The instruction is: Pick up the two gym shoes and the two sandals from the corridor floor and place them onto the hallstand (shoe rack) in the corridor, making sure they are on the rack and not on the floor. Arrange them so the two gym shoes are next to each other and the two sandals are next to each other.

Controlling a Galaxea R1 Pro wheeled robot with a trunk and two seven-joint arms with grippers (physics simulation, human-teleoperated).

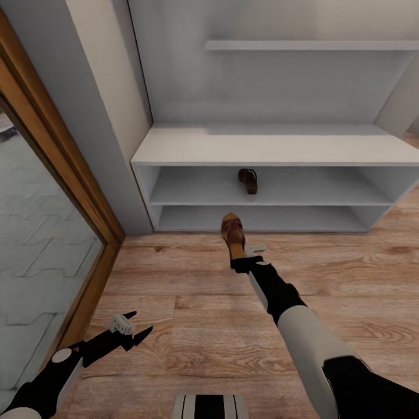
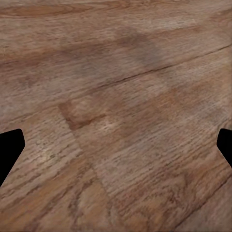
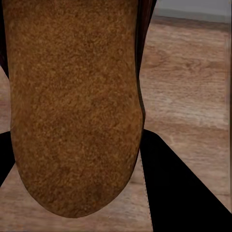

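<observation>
My right gripper (image 1: 240,260) is shut on a brown sandal (image 1: 233,231), holding it by one end above the wood-plank floor (image 1: 349,273), just in front of the pale grey hallstand (image 1: 262,145). The sandal's tan footbed (image 3: 72,106) sits close between the dark fingers (image 3: 179,188) in the right wrist view. A second brown sandal (image 1: 248,180) lies on the rack's upper open tier, near the middle. My left gripper (image 1: 135,331) hangs open and empty low over the floor (image 2: 116,116) at the near left. The gym shoes are out of view.
A wood-framed glass door (image 1: 41,233) runs along the left side, with a wall corner (image 1: 110,116) between it and the rack. An upper shelf (image 1: 308,45) juts from the wall above the bench top. Bare floor spreads right of my right arm.
</observation>
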